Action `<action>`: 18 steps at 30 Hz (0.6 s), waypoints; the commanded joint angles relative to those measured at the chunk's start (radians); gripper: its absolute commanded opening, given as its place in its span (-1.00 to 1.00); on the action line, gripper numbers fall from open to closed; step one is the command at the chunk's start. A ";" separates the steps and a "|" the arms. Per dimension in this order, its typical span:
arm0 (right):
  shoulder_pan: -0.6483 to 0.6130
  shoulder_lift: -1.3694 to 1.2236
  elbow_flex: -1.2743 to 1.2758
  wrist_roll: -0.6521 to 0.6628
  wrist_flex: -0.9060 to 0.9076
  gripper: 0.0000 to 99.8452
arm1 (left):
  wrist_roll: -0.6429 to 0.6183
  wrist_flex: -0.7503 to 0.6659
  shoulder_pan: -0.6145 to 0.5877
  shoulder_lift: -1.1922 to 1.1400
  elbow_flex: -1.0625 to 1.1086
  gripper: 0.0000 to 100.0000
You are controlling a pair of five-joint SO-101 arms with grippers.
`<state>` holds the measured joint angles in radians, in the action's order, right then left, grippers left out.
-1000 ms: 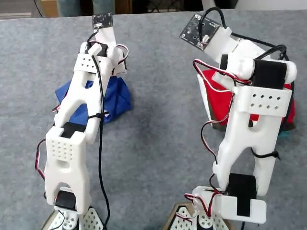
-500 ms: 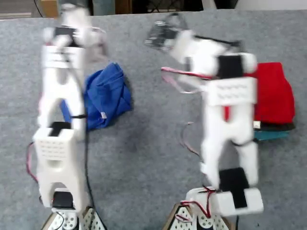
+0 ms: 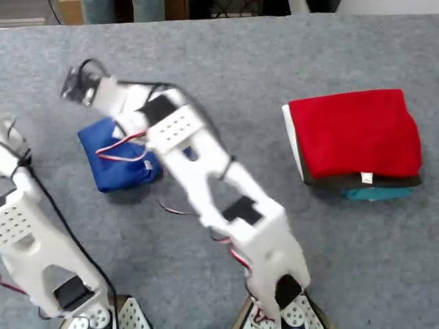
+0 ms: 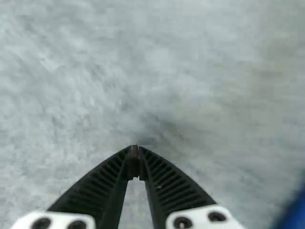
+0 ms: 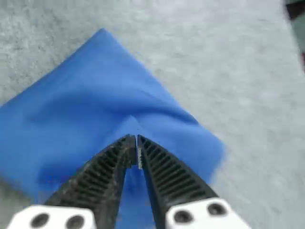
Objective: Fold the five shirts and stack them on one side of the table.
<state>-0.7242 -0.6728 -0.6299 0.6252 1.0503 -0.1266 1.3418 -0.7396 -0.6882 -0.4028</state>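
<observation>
**Q:** Where does the blue shirt [image 3: 120,163] lie, and why there?

**A:** It lies folded on the left half of the worktop [image 3: 240,62], well apart from the stack under the red shirt [image 3: 357,130]. It is probably the last piece to join that stack.

**Q:** And the jaws?

**A:** Right gripper [image 5: 135,139]: jaws closed tip to tip above the blue cloth, holding nothing. Left gripper [image 4: 134,150]: jaws closed on nothing, over bare worktop, seemingly parked aside.

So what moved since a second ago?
The right arm swung from the red-topped stack across to the blue shirt, its pincer shut over it. The left arm swung off that shirt to the table's left side. The stack stayed put.
</observation>
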 commanded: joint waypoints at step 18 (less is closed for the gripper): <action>0.055 -0.642 -1.046 -0.005 0.555 -0.97 | 0.009 -0.184 0.001 0.066 0.134 -0.94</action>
<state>-0.6889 -1.3157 -1.5827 0.6252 1.5075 -0.1266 1.1991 -0.7442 -0.6314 -0.2677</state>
